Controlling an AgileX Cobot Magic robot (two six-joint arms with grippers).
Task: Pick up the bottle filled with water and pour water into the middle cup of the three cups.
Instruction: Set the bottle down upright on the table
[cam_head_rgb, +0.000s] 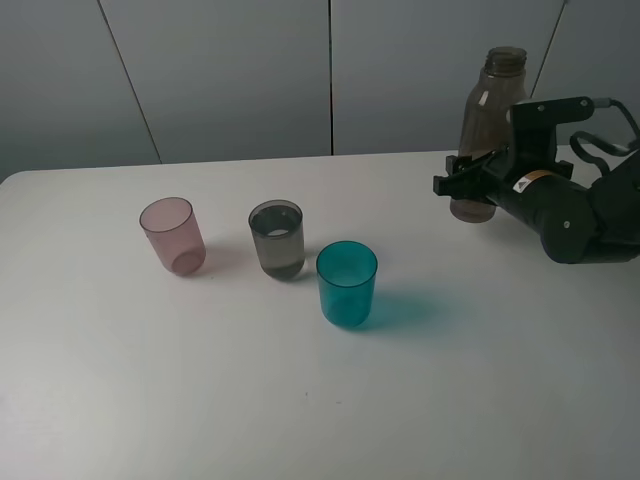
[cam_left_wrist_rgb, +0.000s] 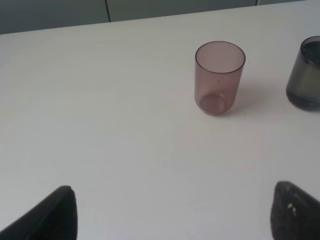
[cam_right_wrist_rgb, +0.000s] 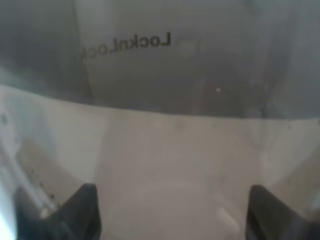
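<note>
One bottle (cam_head_rgb: 488, 110), smoky translucent plastic, uncapped, upright near the table's (cam_head_rgb: 470, 400) right rear edge, well apart from the cups. Right gripper (cam_head_rgb: 468, 183) clamps its lower body, one finger each side. Grey middle cup (cam_head_rgb: 276, 238) sits between pink cup (cam_head_rgb: 172, 235) and teal cup (cam_head_rgb: 346, 283), bare tabletop around. Left gripper (cam_left_wrist_rgb: 172, 215) spread wide, holding nothing.

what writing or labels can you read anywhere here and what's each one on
"LocknLoc": printed on the bottle, seen mirrored through its wall in the right wrist view; the last letters blur out.
Sticker on the right arm: too small to read.
No other writing shows.
</note>
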